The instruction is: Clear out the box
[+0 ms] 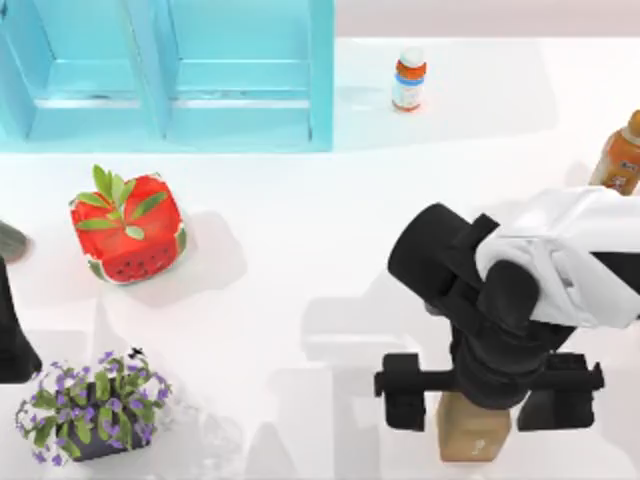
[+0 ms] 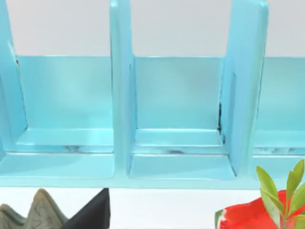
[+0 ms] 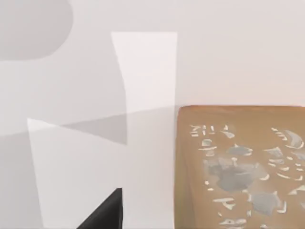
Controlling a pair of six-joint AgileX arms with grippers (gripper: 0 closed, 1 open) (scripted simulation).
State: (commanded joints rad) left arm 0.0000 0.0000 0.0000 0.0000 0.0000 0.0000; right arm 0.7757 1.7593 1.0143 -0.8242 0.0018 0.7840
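The box point(image 1: 165, 75) is a light-blue case with upright dividers at the table's back left. Its compartments point(image 2: 178, 109) face the left wrist camera and hold nothing. My right gripper point(image 1: 482, 402) hangs open near the front right, one finger on each side of a tan carton point(image 1: 473, 432) and apart from it. The right wrist view has that carton point(image 3: 238, 167) close up, with pale print on its top. My left arm point(image 1: 12, 335) stays at the table's left edge.
A white bottle with an orange label point(image 1: 409, 80) stands right of the box. An orange bottle point(image 1: 620, 155) is at the right edge. A watermelon-patterned planter point(image 1: 128, 228) and a purple-flowered pot point(image 1: 95, 408) occupy the left half. A grey-green object point(image 1: 8, 240) lies at the left edge.
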